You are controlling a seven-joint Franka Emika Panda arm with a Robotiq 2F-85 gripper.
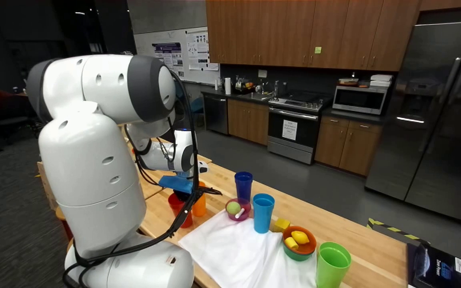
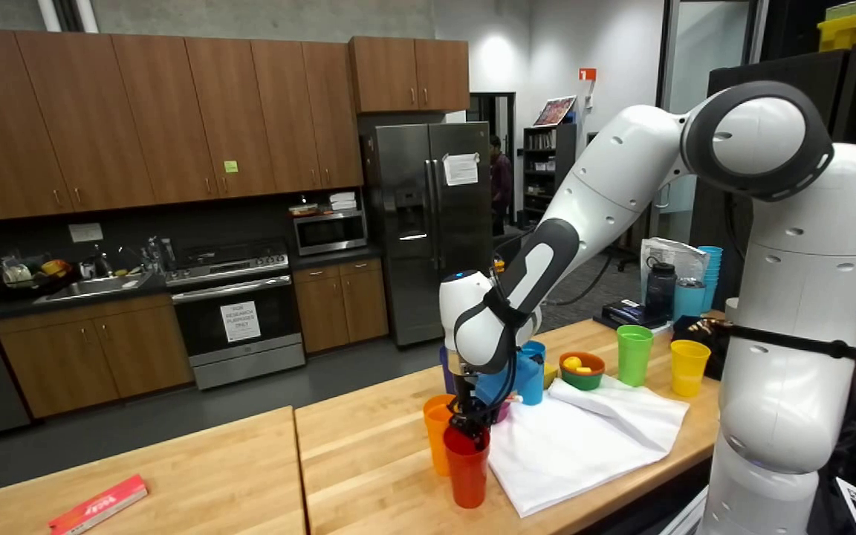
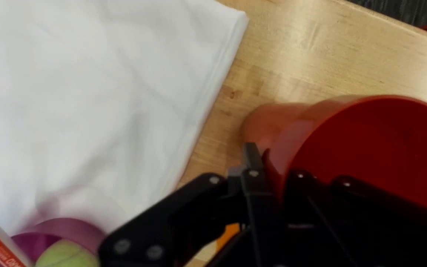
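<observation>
The red cup [image 3: 376, 141], gripped at the rim by the tool [image 3: 274, 167], is seen in the wrist view at the tool's three o'clock, white cloth [image 3: 87, 92] at ten.

The wall of the red cup [image 2: 467, 475] fills the gap between the jaws. The orange cup [image 1: 199, 206] crowds them just beside; near them stands the purple bowl [image 1: 247, 205], a marker [image 3: 2, 244] jutting over its rim. A hand could pass low over the cloth [image 2: 576, 449] next to the jaws, or across bare worktop [image 2: 361, 453] on their side away from it.
</observation>
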